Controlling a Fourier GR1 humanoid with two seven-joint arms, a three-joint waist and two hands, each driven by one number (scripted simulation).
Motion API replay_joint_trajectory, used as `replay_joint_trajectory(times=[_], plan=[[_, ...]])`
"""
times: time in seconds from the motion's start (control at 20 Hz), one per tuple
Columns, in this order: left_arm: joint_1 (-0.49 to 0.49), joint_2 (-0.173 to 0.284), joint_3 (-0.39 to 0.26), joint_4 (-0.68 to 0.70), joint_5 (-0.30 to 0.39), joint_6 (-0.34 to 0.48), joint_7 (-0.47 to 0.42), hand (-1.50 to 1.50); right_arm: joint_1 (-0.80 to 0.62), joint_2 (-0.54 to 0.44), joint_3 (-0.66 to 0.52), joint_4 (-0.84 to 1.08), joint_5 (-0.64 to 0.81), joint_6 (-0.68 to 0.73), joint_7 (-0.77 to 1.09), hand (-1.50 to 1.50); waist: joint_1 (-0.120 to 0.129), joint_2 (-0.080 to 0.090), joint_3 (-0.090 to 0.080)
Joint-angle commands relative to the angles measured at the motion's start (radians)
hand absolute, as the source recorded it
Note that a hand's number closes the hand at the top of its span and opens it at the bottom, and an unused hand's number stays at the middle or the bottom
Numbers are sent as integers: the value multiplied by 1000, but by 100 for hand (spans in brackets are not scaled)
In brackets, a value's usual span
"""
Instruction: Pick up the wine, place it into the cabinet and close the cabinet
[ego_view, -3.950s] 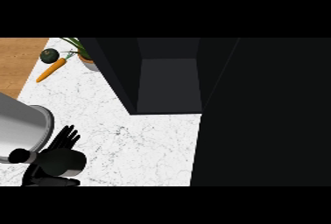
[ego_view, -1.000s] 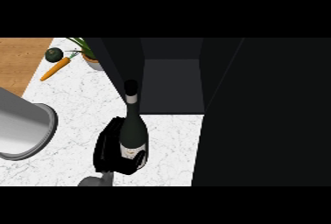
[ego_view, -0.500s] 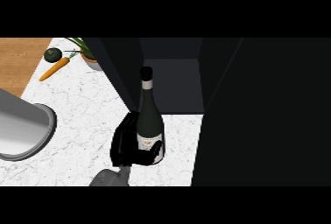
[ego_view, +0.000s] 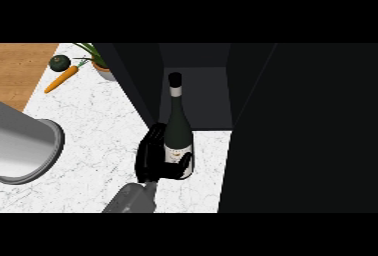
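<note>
A dark wine bottle (ego_view: 177, 131) with a pale label and a black cap stands upright, held above the white marble counter (ego_view: 96, 130). My left hand (ego_view: 151, 159) is curled round its lower body, thumb on the right side. The bottle's neck reaches up in front of the open dark cabinet (ego_view: 203, 95), just at the left of its opening. The cabinet's door (ego_view: 303, 130) stands open at the right as a wide black panel. The right hand does not show.
A large grey metal pot (ego_view: 26, 150) sits at the left edge. At the back left lie a carrot (ego_view: 60, 79) and a dark round vegetable (ego_view: 60, 62) near a potted plant (ego_view: 100, 62). A wooden surface (ego_view: 22, 65) borders the counter.
The left hand has carried the bottle up and to the right, from the middle of the counter toward the cabinet opening. Four seconds ago the hand was low at the left by the pot.
</note>
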Motion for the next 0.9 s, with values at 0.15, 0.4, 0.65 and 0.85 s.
replay_joint_trajectory(times=[0.15,0.4,0.65,0.85], plan=[[-57,0,-18,71,27,4,-61,150,35,-15,-44,-6,-88,38,-25,-150,2,-1,0],[-191,0,-7,213,96,-15,-111,150,-83,-17,-70,46,-80,-12,18,-150,-1,1,0],[-303,0,-94,300,256,49,-147,150,55,13,0,1,-68,32,-50,-150,-13,2,0],[-385,0,-10,385,258,2,-83,150,53,-3,-35,28,-83,45,-70,-150,-10,2,0]])
